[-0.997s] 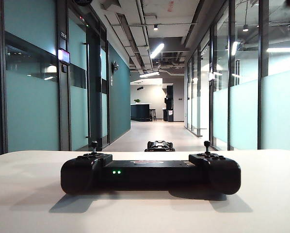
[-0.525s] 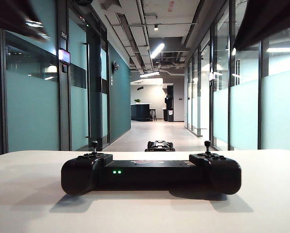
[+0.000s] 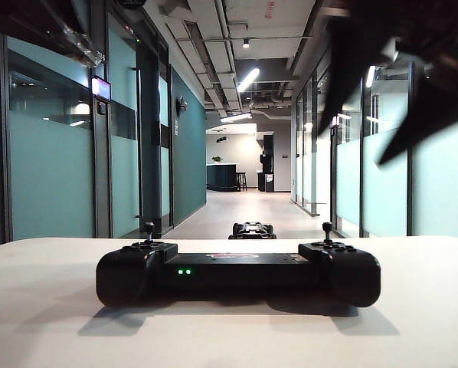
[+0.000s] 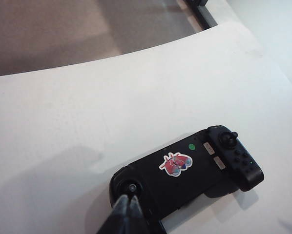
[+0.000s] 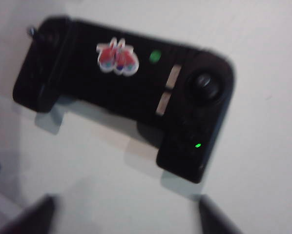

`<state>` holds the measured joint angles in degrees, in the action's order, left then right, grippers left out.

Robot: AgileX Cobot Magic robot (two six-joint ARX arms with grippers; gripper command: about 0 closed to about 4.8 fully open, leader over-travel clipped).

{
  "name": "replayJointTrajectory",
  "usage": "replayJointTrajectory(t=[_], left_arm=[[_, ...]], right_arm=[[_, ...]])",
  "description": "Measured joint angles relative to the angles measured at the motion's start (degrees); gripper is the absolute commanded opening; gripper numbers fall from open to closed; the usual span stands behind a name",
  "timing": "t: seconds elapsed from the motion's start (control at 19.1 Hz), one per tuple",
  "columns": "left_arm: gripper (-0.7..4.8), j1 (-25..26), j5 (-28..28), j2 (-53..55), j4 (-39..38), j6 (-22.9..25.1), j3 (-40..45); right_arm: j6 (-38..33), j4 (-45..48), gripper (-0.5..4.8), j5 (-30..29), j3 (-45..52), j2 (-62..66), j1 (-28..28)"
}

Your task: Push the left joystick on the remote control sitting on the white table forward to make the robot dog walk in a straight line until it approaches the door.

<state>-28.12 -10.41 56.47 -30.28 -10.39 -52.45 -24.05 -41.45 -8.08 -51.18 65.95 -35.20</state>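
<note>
Remote control (image 3: 238,274) flat on the white table (image 3: 53,322), handles to left and right, two green lights lit on the near face; left joystick (image 3: 148,231) upright, untouched, not yet pushed forward.

Robot dog (image 3: 253,229) low on the corridor floor just beyond the table's far edge; no sign of walking; door end of the corridor well off, so the whole walk left to do.

Left gripper (image 4: 128,210) with fingers pressed together, gripping nothing, poised above the joystick (image 4: 132,187), seemingly not in contact.

Right gripper (image 5: 124,214) with fingers spread wide, empty, blurred, hovering high over the controller's right half (image 5: 199,97); seen as dark shapes top right from outside.

Remaining: lower, touch, push forward, hold.
</note>
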Motion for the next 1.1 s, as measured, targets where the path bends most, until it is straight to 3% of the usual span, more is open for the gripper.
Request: replayJointTrajectory(t=[0.26, 0.42, 0.89, 1.1], left_arm=[[-0.05, 0.00, -0.74, 0.00, 0.02, 0.00, 0.00], [-0.05, -0.02, -1.07, 0.00, 0.00, 0.02, 0.00], [-0.05, -0.02, -2.12, 0.00, 0.00, 0.02, -0.02], [-0.05, -0.02, -2.23, 0.00, 0.00, 0.02, -0.02]], right_arm=[[-1.88, -0.02, 3.76, 0.13, -0.04, 5.11, -0.02], [-2.67, -1.11, 4.37, 2.95, -0.09, 8.59, 0.04], [-2.62, -0.35, 4.26, 5.14, -2.82, 18.12, 0.09], [-1.84, 1.92, 3.94, 6.58, -2.86, 21.33, 0.11]])
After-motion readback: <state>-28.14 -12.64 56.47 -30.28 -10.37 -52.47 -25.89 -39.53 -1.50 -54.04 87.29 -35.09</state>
